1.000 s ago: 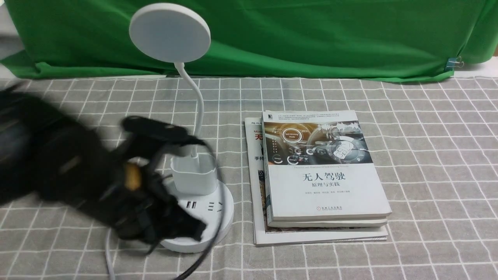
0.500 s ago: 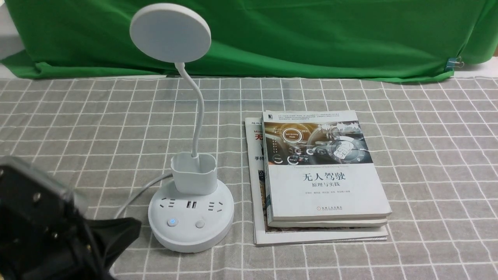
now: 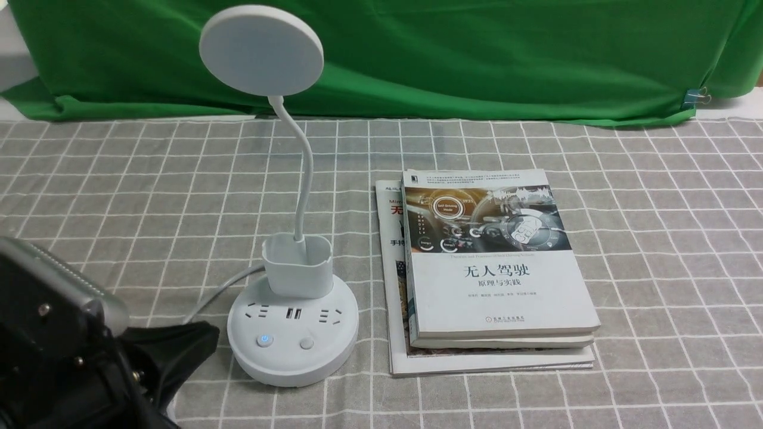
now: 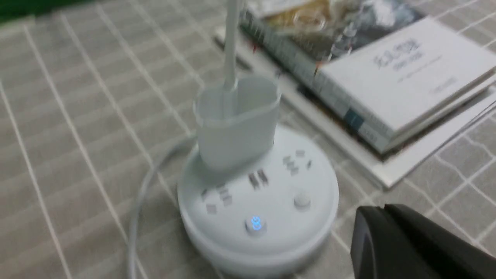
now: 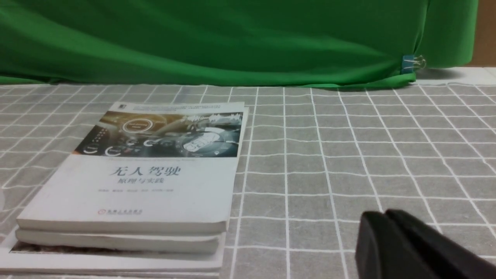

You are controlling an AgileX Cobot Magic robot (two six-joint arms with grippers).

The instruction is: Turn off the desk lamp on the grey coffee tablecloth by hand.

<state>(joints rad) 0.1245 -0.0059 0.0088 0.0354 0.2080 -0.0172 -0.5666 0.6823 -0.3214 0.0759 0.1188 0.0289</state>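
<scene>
My left fingers [image 4: 370,236] are closed, empty, beside the desk lamp [image 3: 292,363]; its disc head [image 3: 261,50] is unlit, so switching-off seems done.

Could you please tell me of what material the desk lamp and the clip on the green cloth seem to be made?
Desk lamp: probably matte white plastic, given its smooth moulded base.

Binder clip: likely painted metal body, blue; its thin, shiny wire handles look like bare metal.

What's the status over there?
Left gripper beside lamp base, touching nothing visible; lamp head looks unlit, one button glowing blue; nothing blocking the buttons.
</scene>
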